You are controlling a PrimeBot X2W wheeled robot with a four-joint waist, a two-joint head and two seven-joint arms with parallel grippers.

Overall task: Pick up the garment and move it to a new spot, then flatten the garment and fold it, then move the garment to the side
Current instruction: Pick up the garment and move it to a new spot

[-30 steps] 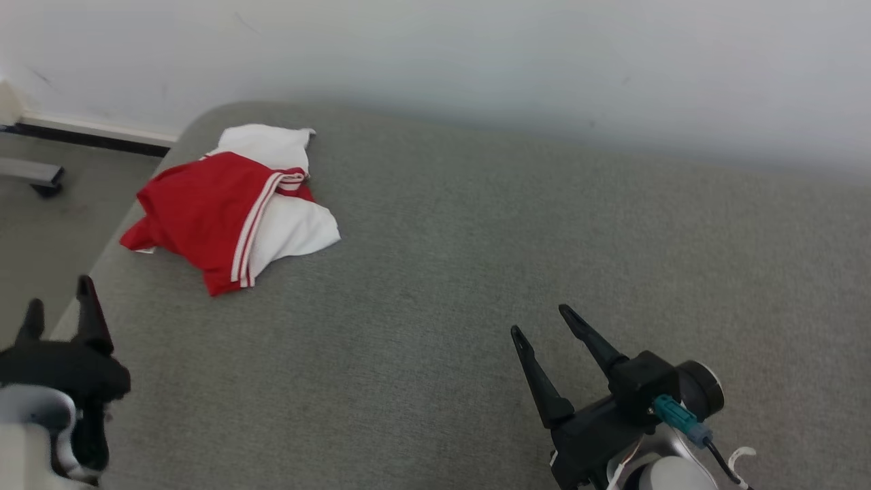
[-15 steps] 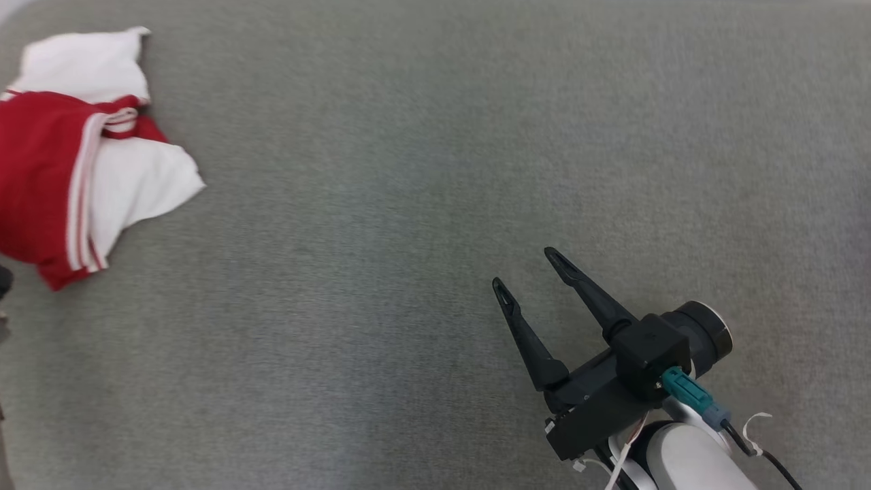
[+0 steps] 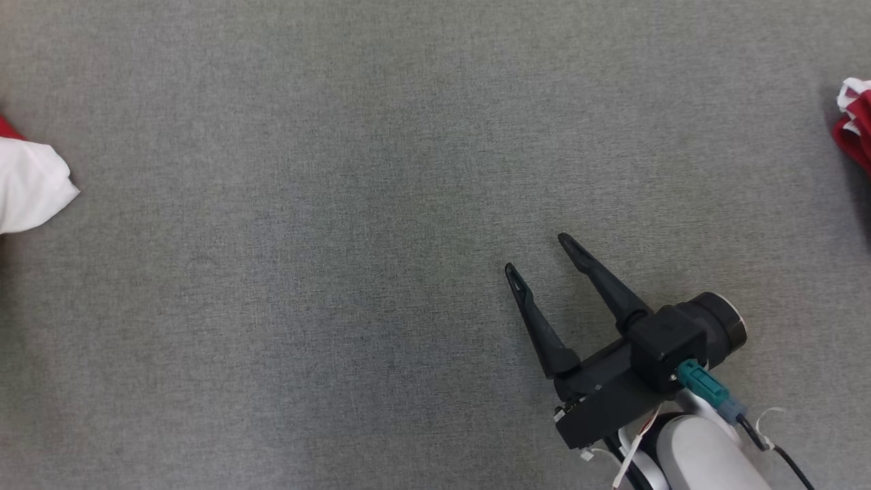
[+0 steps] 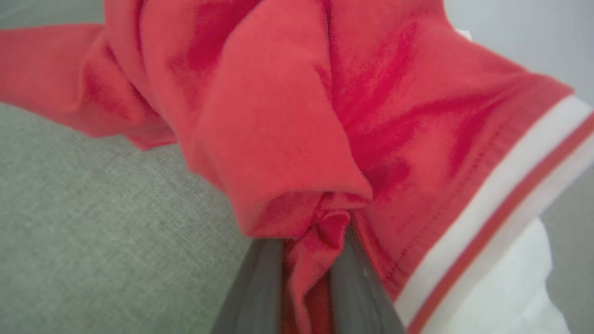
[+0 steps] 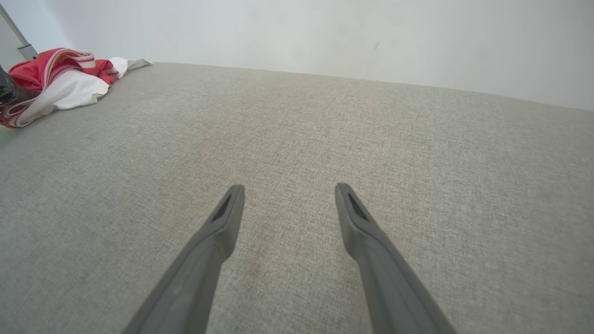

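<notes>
L jaws clamped on red/white garment (image 4: 287,116); R jaws apart over grey surface (image 3: 272,306)

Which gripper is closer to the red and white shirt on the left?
Left. The left gripper is shut on a red fold of the shirt; the right gripper sits open, well apart.

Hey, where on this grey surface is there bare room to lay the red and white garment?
Bare: the grey fabric surface between the red and white garment on the left and the open right hand, and beyond that hand up to the white wall. Crowded: the left, where the left hand pinches the garment.
</notes>
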